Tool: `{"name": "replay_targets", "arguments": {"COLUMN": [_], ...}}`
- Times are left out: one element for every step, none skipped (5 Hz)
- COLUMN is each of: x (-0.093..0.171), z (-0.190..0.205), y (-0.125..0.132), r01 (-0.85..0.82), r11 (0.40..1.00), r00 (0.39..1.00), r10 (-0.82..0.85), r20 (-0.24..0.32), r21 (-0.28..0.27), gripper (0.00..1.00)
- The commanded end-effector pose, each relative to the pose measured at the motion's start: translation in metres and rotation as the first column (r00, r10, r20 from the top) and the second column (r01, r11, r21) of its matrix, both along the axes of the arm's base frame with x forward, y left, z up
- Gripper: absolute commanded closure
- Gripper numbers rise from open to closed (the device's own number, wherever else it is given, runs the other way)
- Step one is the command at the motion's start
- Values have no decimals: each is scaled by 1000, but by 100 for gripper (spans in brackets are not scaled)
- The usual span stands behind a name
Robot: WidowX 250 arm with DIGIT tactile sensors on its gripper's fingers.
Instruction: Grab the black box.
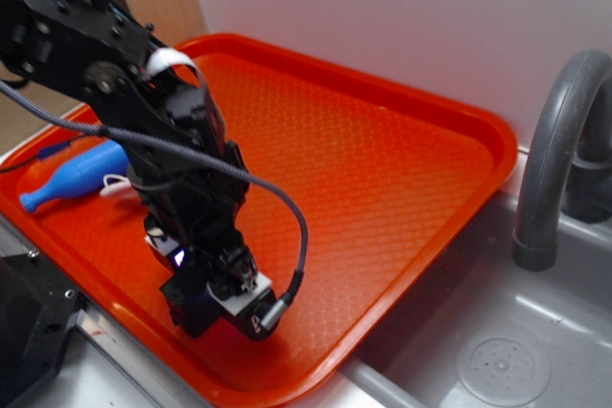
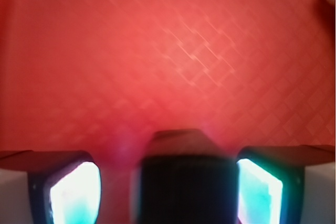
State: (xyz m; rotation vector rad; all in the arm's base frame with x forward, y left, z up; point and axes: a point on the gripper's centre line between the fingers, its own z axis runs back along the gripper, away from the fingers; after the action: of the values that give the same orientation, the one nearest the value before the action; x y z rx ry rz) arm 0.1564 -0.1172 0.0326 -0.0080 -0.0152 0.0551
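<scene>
The black box (image 2: 186, 182) sits at the bottom centre of the wrist view, a dark block with a flat top and faint vertical ridges on the side facing the camera, resting on the orange tray (image 2: 168, 51). It lies right between the two fingers (image 2: 73, 192) of the gripper (image 2: 168, 192), whose glowing pads stand at the lower left and lower right of that view. The right pad looks close against the box's side, while on the left a strip of tray shows between pad and box, so the jaws are spread around the box and I cannot say they are pressing on it. From the exterior view the box shows between the gripper's fingers; the gripper (image 1: 215, 298) is down low over the near edge of the tray (image 1: 382, 140), toward the lower left of the frame, with a grey cable looping off its side. Behind the arm, at the left of the frame, a blue bowling-pin-shaped toy (image 1: 81, 174) lies on the tray, with something pale pink just beside it, mostly hidden. To the right of the tray is a grey sink (image 1: 507, 351) with a curved grey faucet (image 1: 555, 150).
</scene>
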Motion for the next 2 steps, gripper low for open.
{"name": "replay_targets", "arguments": {"x": [-7, -1], "z": [11, 55], "y": [-2, 6], "r01": [16, 46], "r11": [999, 997], "r00": [1000, 997], "r10": [-17, -42], "r20": [-12, 57], "r21": [-39, -63], "gripper": [100, 100]}}
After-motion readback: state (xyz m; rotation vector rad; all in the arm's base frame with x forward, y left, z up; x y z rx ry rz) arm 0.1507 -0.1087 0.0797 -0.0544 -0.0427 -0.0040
